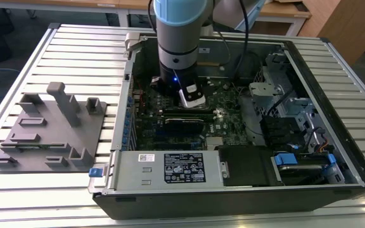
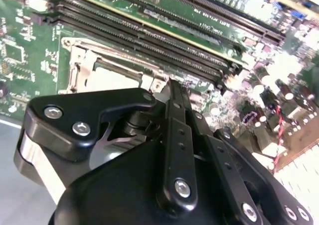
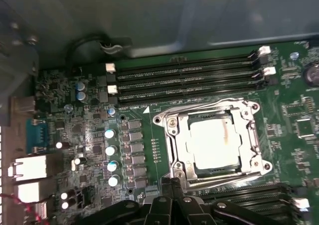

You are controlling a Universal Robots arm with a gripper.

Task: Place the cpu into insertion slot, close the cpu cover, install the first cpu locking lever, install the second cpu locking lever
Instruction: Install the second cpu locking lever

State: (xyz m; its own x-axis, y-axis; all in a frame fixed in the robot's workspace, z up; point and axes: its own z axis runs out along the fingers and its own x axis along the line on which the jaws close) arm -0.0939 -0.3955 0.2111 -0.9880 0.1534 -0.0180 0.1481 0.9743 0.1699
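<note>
The cpu, a pale silver square, lies flat in the insertion slot on the green motherboard. The cpu cover, a silvery frame, lies down around the chip's edges. A thin metal lever rod runs along the socket's far side. My gripper is shut with nothing seen between its black fingers, its tip right at one corner of the socket. In the second wrist view the gripper points at the socket, where the cpu and cover show. In the exterior view the gripper reaches down into the open computer case.
Long black memory slots flank the socket on two sides. Round capacitors stand beside it. The case's walls, a grey labelled box and a drive cage hem the arm in. A grey fixture sits on the slatted table at the exterior view's left.
</note>
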